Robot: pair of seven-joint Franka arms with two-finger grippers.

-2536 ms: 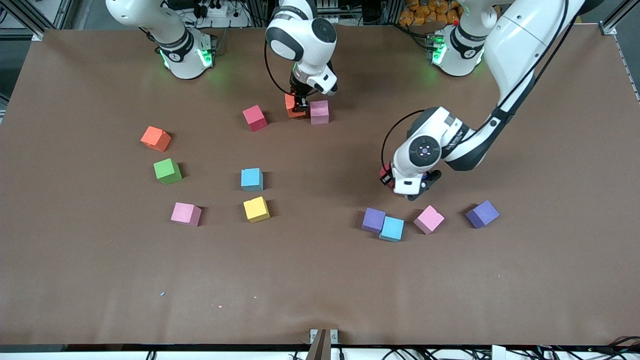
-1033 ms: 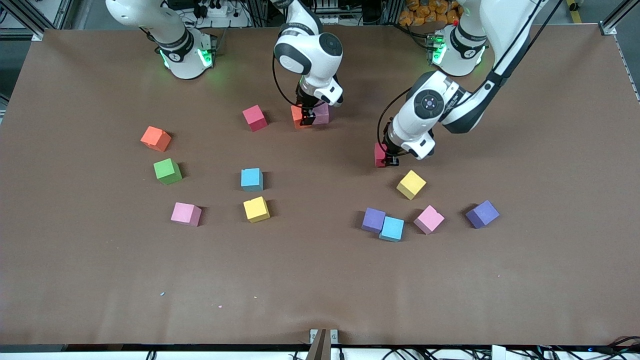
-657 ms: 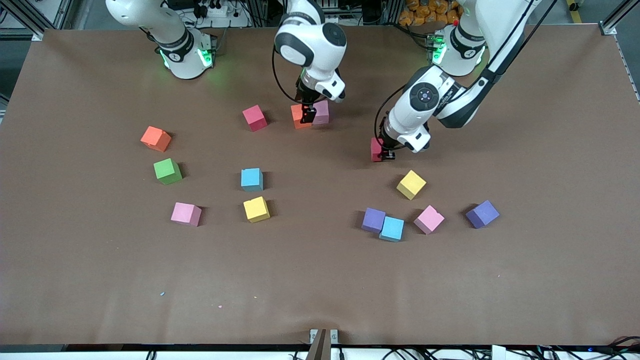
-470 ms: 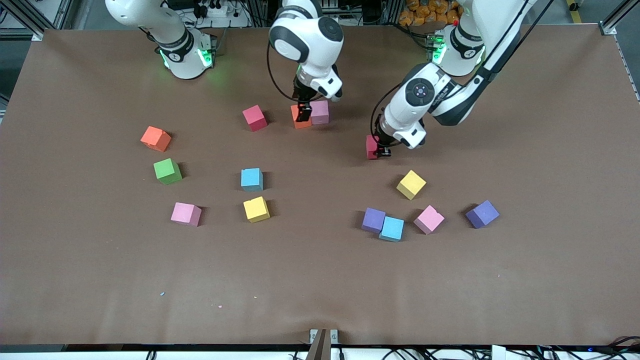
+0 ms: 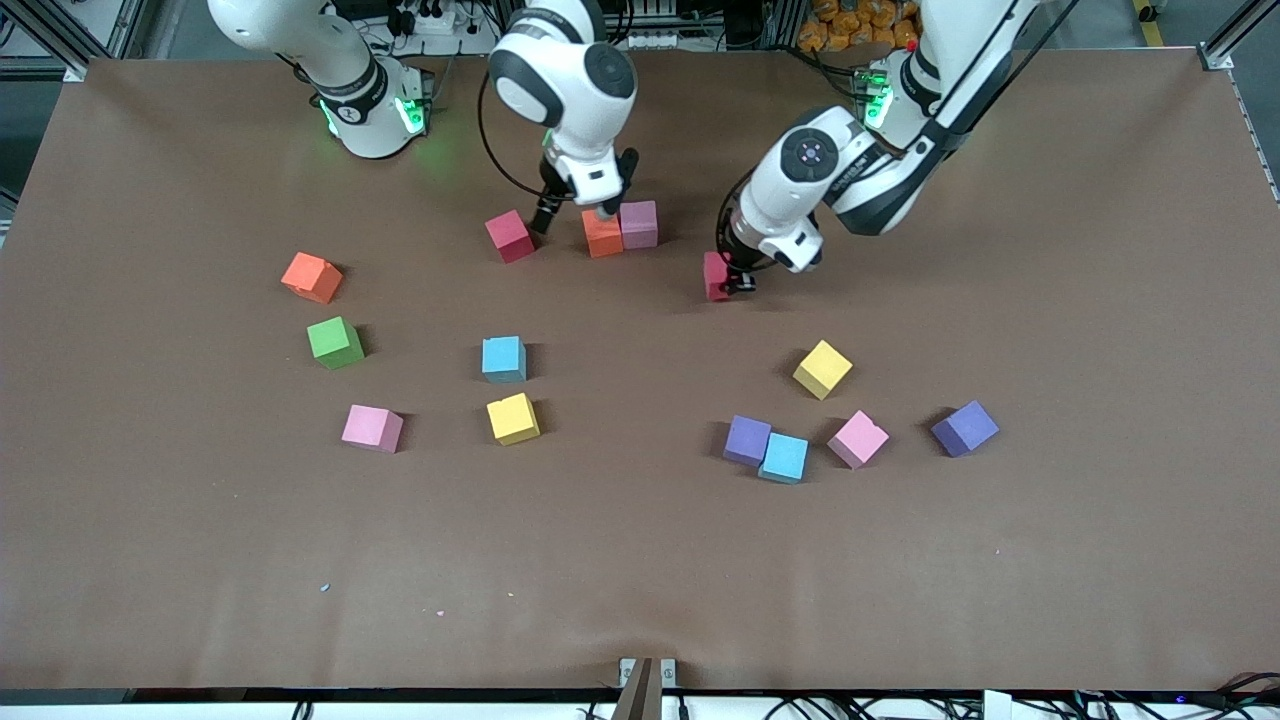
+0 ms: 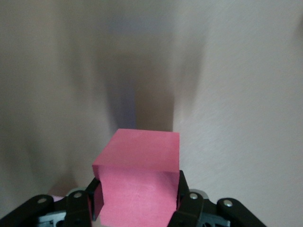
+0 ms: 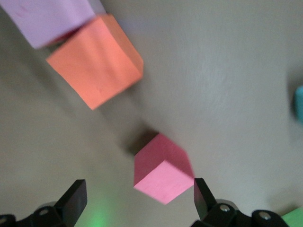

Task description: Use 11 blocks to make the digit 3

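An orange block (image 5: 603, 234) touched a pink block (image 5: 639, 224) on the tabletop (image 5: 640, 560). The right hand (image 5: 570, 215), fingers wide apart and empty, hung above a red block (image 5: 509, 236). The left hand (image 5: 736, 283) gripped another red block (image 5: 715, 276) over bare tabletop beside that pair.

Fourteen cubes are being counted on one table (image 5: 640, 580). By colour, they are being tallied as three pink cubes (image 5: 638, 223) (image 5: 371, 428) (image 5: 857, 438), two red cubes (image 5: 509, 236) (image 5: 714, 276), two orange cubes (image 5: 311, 277) (image 5: 602, 233), two light blue cubes (image 5: 503, 358) (image 5: 783, 457), two yellow cubes (image 5: 513, 418) (image 5: 822, 369), two purple cubes (image 5: 747, 440) (image 5: 964, 428) and one green cube (image 5: 334, 342).
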